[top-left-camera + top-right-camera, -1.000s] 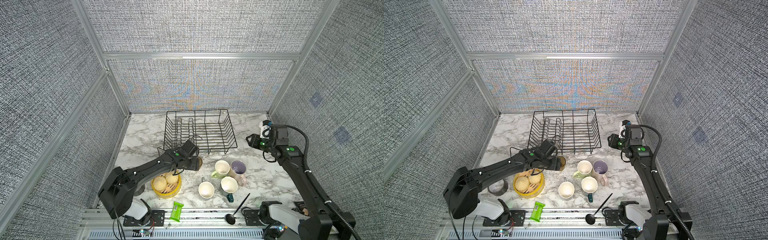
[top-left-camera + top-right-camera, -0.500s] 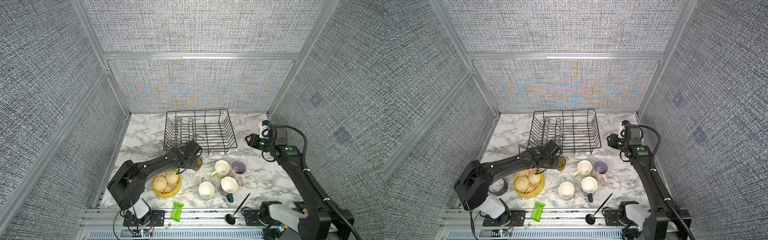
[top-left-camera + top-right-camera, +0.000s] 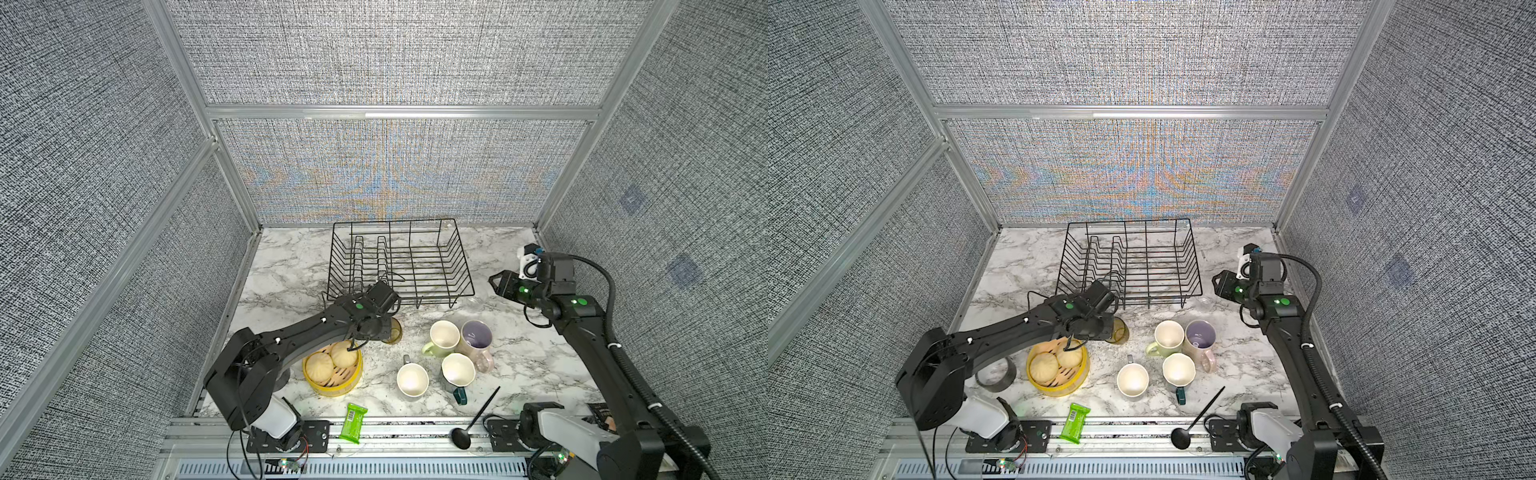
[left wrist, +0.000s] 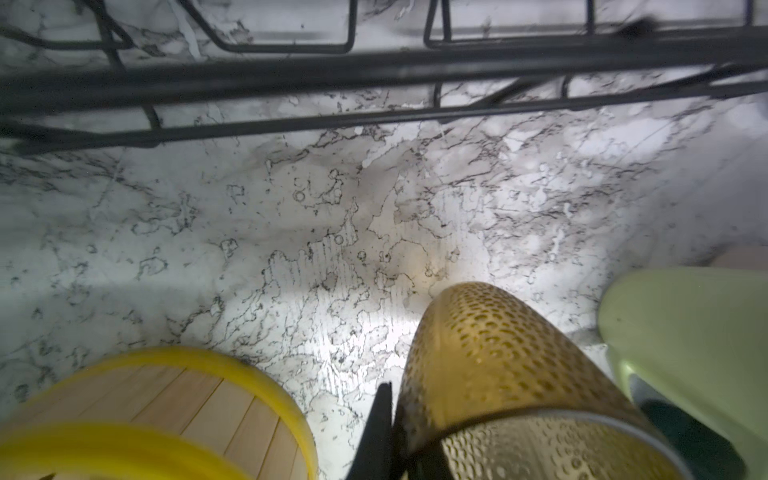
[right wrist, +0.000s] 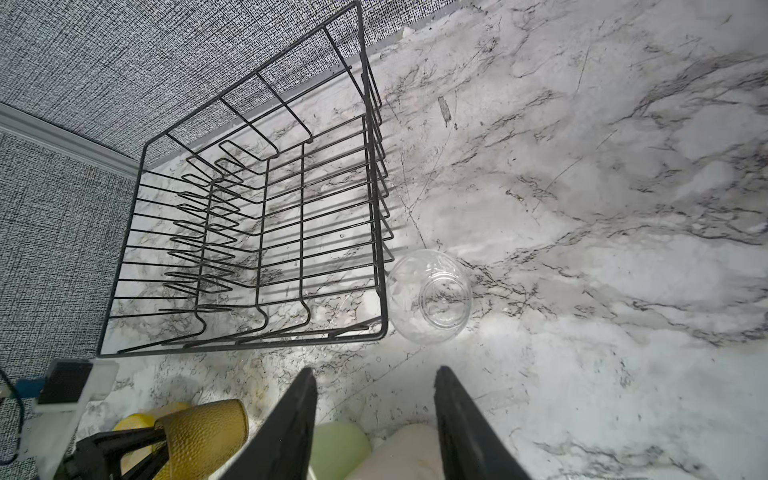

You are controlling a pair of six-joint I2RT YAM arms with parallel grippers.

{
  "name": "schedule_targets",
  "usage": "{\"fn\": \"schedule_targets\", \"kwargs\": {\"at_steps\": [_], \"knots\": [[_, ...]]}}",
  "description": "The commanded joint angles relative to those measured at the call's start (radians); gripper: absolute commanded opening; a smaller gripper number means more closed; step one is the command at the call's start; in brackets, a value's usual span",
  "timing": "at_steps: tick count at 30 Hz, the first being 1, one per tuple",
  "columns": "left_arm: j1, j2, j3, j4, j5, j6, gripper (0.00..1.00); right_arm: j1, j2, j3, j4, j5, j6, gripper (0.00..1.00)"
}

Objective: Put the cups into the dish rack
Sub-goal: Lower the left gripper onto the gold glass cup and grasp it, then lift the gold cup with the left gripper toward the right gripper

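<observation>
The left pincer [image 4: 395,428] has just snapped shut on the edge of the amber glass tumbler [image 4: 498,374]. The tumbler is still out on the table [image 3: 291,266], just in front of the empty dish rack [image 3: 395,222]. I think it can be lifted in now. The right pincer [image 5: 374,370] hangs open, holding nothing, near the clear glass [image 5: 430,297].
</observation>
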Motion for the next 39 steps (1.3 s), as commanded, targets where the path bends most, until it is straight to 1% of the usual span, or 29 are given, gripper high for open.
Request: {"fn": "schedule_targets", "kwargs": {"at_steps": [1,2,3,6,7,8,9,11,12,14,17,19,21,23,24,26,28,29,31,33,36,39], "knots": [[0.001,-0.071,0.011,-0.02,0.005,0.032,0.0,0.001,-0.021,-0.019,0.041,-0.058,0.038,0.48],[0.002,-0.094,0.018,-0.022,0.002,0.038,0.0,0.001,-0.027,-0.03,0.061,-0.075,0.04,0.49],[0.002,-0.122,0.026,-0.026,-0.003,0.045,0.0,0.001,-0.033,-0.042,0.081,-0.095,0.042,0.51],[0.003,-0.193,0.045,-0.004,-0.012,0.063,0.0,0.002,-0.04,-0.053,0.122,-0.204,0.054,0.55],[0.008,-0.215,0.048,0.02,0.006,0.071,0.0,0.004,-0.045,-0.059,0.145,-0.252,0.066,0.64],[0.019,-0.233,0.046,0.049,0.045,0.072,0.0,0.008,-0.053,-0.07,0.172,-0.283,0.081,0.73],[0.041,-0.251,0.041,0.095,0.102,0.069,0.0,0.013,-0.064,-0.089,0.212,-0.308,0.104,0.77],[0.084,-0.275,0.038,0.167,0.206,0.052,0.0,0.018,-0.089,-0.117,0.271,-0.325,0.148,0.86],[0.106,-0.281,0.044,0.194,0.251,0.041,0.0,0.02,-0.102,-0.129,0.3,-0.331,0.171,0.87],[0.134,-0.286,0.062,0.222,0.307,0.03,0.0,0.024,-0.121,-0.148,0.362,-0.368,0.235,0.87],[0.154,-0.282,0.088,0.264,0.376,0.04,0.0,0.045,-0.134,-0.206,0.532,-0.43,0.4,0.87],[0.166,-0.271,0.093,0.311,0.448,0.028,0.0,0.068,-0.132,-0.247,0.648,-0.445,0.518,0.87],[0.182,-0.249,0.086,0.401,0.549,-0.048,0.0,0.088,-0.117,-0.272,0.756,-0.467,0.615,0.87],[0.197,-0.227,0.064,0.541,0.64,-0.154,0.0,0.108,-0.096,-0.277,0.826,-0.494,0.672,0.87],[0.198,-0.212,0.057,0.601,0.674,-0.202,0.0,0.12,-0.085,-0.277,0.861,-0.51,0.7,0.87],[0.199,-0.188,0.064,0.668,0.718,-0.251,0.0,0.142,-0.069,-0.277,0.918,-0.526,0.748,0.87],[0.199,-0.173,0.092,0.649,0.731,-0.247,0.0,0.162,-0.057,-0.28,0.936,-0.508,0.794,0.88],[0.199,-0.167,0.101,0.634,0.729,-0.245,0.0,0.17,-0.046,-0.283,0.957,-0.501,0.839,0.9],[0.198,-0.154,0.101,0.655,0.734,-0.261,0.0,0.183,-0.01,-0.3,1.109,-0.541,0.924,0.91],[0.201,-0.137,0.094,0.712,0.753,-0.305,0.0,0.2,0.036,-0.302,1.255,-0.584,0.999,0.91],[0.201,-0.112,0.097,0.756,0.764,-0.342,0.0,0.222,0.077,-0.295,1.343,-0.602,1.054,0.91],[0.201,-0.089,0.118,0.735,0.771,-0.339,0.0,0.247,0.095,-0.308,1.425,-0.584,1.099,0.93]]}}
